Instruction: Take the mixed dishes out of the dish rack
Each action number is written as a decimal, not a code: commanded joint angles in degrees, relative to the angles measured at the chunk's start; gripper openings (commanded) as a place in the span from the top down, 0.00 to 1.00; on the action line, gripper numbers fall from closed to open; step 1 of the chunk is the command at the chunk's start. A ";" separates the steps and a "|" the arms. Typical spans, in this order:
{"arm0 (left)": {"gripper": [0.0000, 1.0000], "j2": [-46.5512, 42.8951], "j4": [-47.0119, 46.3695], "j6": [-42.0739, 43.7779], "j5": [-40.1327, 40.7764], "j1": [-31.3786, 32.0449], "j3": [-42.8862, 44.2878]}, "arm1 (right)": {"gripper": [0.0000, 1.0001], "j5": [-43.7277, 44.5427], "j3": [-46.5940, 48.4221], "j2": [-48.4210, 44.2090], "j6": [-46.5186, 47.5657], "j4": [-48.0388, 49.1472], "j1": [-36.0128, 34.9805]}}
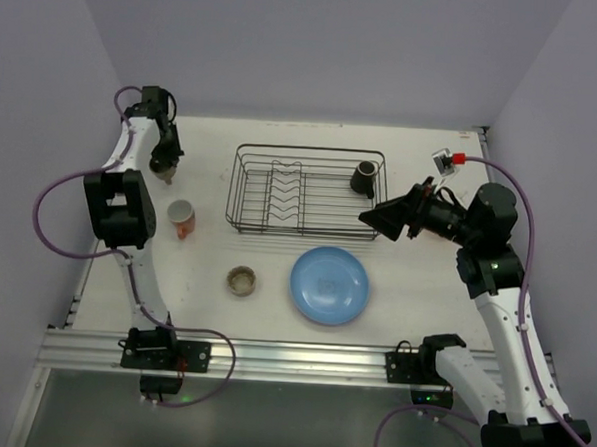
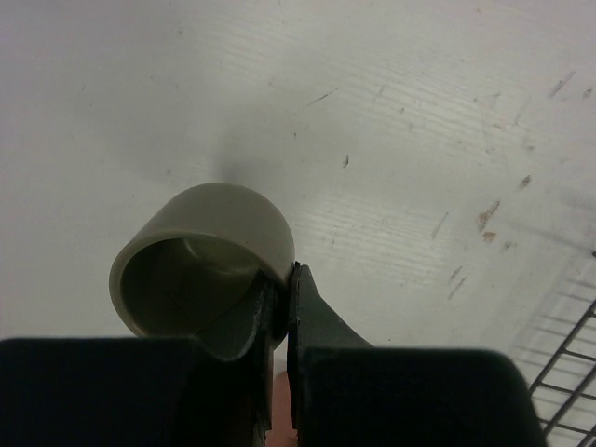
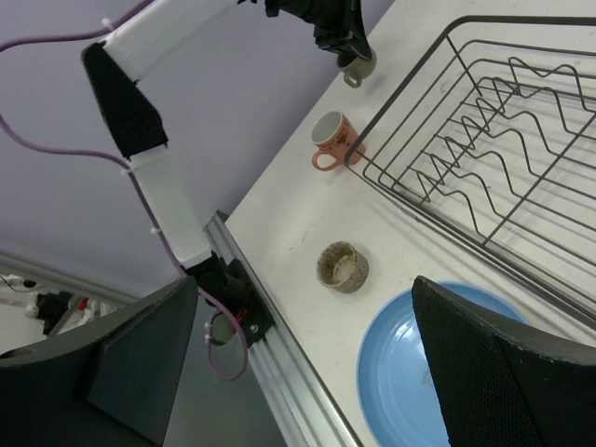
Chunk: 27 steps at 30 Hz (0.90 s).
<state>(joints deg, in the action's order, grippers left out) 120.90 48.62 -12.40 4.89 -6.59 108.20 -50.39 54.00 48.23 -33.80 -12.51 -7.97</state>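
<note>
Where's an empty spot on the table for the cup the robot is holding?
Bare table lies behind the black wire dish rack along the far wall, between the rack's left side and the held olive-grey cup, and right of the round blue plate. It's crowded in front of the rack: the orange-pink cup, small tan cup and plate sit close.

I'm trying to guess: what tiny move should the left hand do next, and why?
Probably lower the olive-grey cup onto the table: the left hand pinches its rim, and it seems to hang above open tabletop, outside the dish rack.

Bright, even light; soft shadows.
</note>
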 commanded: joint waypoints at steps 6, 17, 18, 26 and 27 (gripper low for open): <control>1.00 6.01 5.96 1.86 -1.18 -1.67 10.27 | 0.01 -2.08 -0.21 -1.82 0.58 2.05 -0.03; 0.98 11.72 5.87 2.82 -0.22 0.00 10.63 | 0.01 -2.52 -0.74 -1.91 0.49 2.49 -0.03; 0.97 12.16 5.96 3.00 -0.05 0.52 10.71 | 0.01 -2.52 -0.82 -1.82 0.49 2.49 -0.03; 0.48 12.17 6.14 3.44 1.61 2.02 11.06 | 0.01 -1.64 -1.09 -1.73 0.93 2.15 -0.03; 0.35 11.64 6.14 3.35 1.62 2.11 11.06 | 0.01 -1.21 -1.00 -1.65 1.19 2.14 -0.03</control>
<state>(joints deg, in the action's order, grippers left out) 133.36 53.65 -9.91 5.98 -4.75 117.34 -51.96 53.21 47.09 -33.58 -12.03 -7.97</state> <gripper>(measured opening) 0.526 0.989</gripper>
